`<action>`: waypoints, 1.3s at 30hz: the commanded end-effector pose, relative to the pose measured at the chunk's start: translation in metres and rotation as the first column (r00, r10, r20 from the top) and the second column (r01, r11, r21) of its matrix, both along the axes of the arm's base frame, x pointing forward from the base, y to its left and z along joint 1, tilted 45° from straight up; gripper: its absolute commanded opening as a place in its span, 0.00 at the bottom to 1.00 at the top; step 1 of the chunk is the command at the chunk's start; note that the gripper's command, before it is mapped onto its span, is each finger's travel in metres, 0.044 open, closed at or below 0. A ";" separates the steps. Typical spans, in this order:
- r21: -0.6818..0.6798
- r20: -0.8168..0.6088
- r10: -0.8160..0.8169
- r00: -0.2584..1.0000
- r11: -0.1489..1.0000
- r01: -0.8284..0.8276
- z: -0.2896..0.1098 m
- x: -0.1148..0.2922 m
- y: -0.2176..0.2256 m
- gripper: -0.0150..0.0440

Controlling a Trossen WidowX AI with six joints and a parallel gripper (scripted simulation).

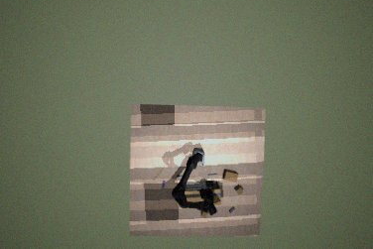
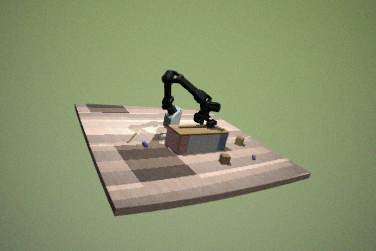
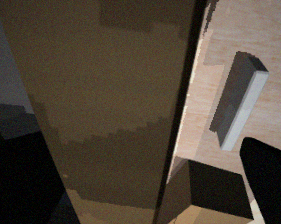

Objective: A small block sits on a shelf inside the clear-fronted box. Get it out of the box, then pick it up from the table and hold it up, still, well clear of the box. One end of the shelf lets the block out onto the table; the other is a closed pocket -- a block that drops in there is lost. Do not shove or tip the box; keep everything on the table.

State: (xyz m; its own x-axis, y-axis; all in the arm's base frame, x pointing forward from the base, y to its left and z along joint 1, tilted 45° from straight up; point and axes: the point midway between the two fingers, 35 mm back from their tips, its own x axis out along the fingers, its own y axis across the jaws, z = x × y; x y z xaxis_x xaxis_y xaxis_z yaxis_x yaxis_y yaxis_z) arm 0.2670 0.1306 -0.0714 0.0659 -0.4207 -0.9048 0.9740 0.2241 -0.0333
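The box (image 1: pixel 193 196) (image 2: pixel 204 143) has a tan top, a grey front panel, a reddish end and a blue end in the exterior view. Its tan top (image 3: pixel 116 90) fills much of the wrist view, left of centre. My gripper (image 2: pixel 212 124) (image 3: pixel 165 136) is open, with nothing between its fingers, just above or beside the box top. One dark finger is at the lower left of the wrist view and the other at the lower right. The top view does not show the fingers clearly. I cannot make out the small block; the shelf is hidden.
Tan blocks (image 1: pixel 230 175) (image 2: pixel 225 159) (image 2: pixel 240 140) stand near the box. A pale bar (image 3: pixel 245 110) lies beside it. Small blue pieces (image 1: pixel 231 209) (image 2: pixel 253 157) (image 2: pixel 145 144) and a thin stick (image 2: pixel 132 137) are on the table (image 2: pixel 150 194). The arm's folded links extend over the box.
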 end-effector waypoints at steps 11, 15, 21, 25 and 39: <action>0.002 -0.003 0.002 1.000 1.000 -0.002 0.035 -0.008 0.043 0.93; 0.001 -0.003 0.002 1.000 1.000 -0.002 0.041 -0.010 0.048 0.93; 0.036 -0.024 0.129 0.991 0.991 -0.128 0.034 -0.014 0.064 0.80; 0.013 -0.137 0.416 0.899 0.908 -0.418 0.031 -0.018 0.067 0.74; 0.285 -0.583 0.774 -0.248 -0.091 -0.954 0.021 -0.036 0.073 0.74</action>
